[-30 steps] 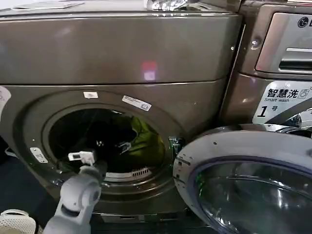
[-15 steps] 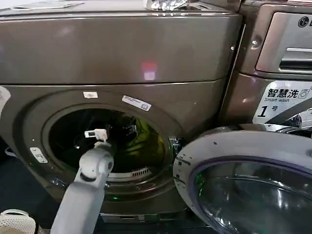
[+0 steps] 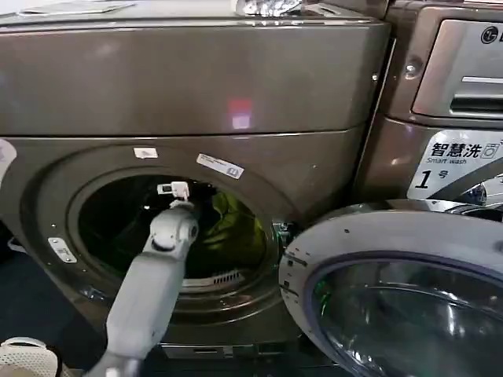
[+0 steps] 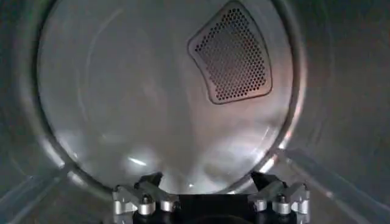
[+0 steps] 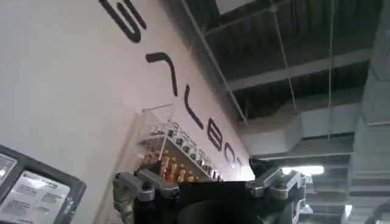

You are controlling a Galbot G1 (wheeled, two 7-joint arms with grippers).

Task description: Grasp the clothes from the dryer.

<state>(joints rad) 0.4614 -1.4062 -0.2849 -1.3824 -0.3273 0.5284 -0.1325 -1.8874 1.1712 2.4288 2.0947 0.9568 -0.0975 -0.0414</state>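
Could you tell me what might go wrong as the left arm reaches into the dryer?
1. The left tool is open and faces the bare drum wall, while the clothes lie to its right; it may close on nothing.
2. The arm passes close to the dryer opening's rim and could scrape it.

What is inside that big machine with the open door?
Inside the dryer lies yellow-green clothing, on the drum's right side. The left gripper has reached in, fingers open. The arm and darkness hide whatever else lies there.
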